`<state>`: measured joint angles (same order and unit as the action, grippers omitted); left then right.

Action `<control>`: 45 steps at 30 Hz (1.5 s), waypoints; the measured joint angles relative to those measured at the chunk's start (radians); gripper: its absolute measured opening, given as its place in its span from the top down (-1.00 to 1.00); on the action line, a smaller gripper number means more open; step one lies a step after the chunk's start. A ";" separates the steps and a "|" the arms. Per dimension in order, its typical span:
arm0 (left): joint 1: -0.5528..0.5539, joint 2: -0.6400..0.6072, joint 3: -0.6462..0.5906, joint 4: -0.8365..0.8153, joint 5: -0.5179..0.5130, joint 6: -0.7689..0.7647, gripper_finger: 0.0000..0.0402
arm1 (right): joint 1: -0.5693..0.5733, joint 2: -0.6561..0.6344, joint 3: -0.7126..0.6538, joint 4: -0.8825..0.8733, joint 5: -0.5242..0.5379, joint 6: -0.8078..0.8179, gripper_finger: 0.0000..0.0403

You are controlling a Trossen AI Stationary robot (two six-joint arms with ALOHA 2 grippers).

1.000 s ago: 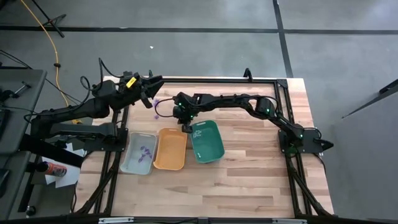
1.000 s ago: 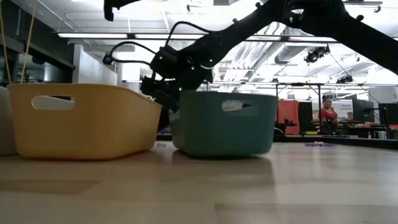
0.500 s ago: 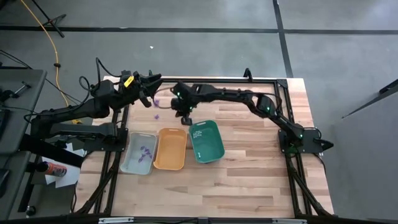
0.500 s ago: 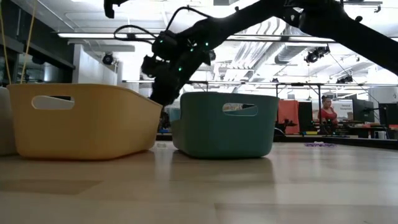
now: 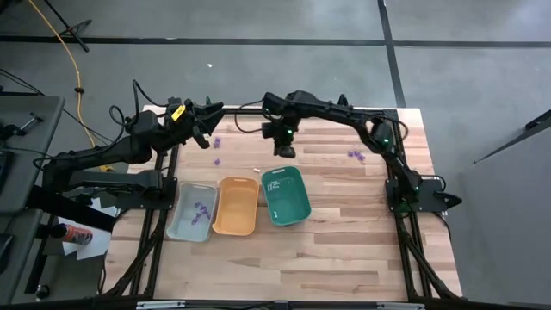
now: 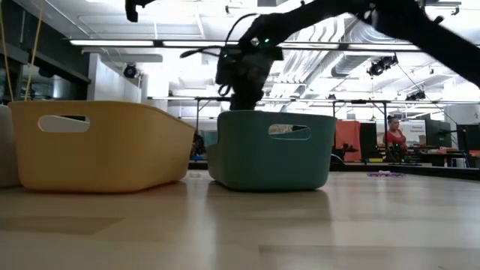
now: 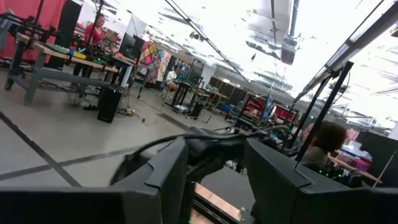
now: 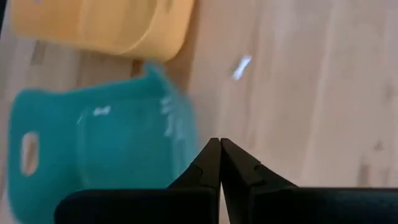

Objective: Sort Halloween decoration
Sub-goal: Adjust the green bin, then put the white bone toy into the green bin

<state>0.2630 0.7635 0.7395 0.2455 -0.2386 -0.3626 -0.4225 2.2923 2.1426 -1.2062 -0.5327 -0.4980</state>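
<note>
The right gripper [image 5: 283, 151] hung above the table [image 5: 344, 215] with its two dark fingers [image 8: 211, 163] pressed together and nothing showing between them. Seen from overhead, it sat toward twelve o'clock of the teal tray [image 5: 286, 195], apart from its rim, with bare wood under it. A small white stick-like piece [image 8: 241, 67] lay on the boards near the gripper, beside the teal tray's far end and close to the orange tray [image 5: 236, 206]. Three trays stood in a row, grey tray [image 5: 192, 212], orange, then teal; the teal one was tilted against the other two, and white marks showed on its floor. The left gripper [image 5: 205, 130] waited at about ten o'clock, over the table's far left corner, its fingers [image 7: 169, 171] apart around empty air. Just beside it, two loose purple pieces [image 5: 216, 142] lay on the wood, tiny and irregular. Another small purple cluster [image 5: 355, 155] lay at about two o'clock, under the right arm's reach, well apart from the trays. More purple pieces [image 5: 201, 209] lay inside the grey tray, their number too small to tell. In the low view the orange and teal tray walls hid the board behind them, and a person [image 6: 394, 138] sat far back in the room.
</note>
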 joint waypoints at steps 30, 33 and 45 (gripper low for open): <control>-0.002 -0.001 0.000 0.000 0.000 0.000 0.24 | 0.142 -0.470 -0.882 0.611 0.290 0.467 1.00; -0.002 -0.001 0.000 0.000 0.000 0.000 0.24 | 0.167 -0.470 -0.882 0.607 0.291 0.503 1.00; -0.002 -0.001 0.000 0.003 0.000 -0.002 0.24 | 0.193 -0.550 -0.882 0.792 0.289 0.504 1.00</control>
<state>0.2611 0.7628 0.7395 0.2487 -0.2390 -0.3641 -0.2295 1.7428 1.2610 -0.4147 -0.2432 0.0063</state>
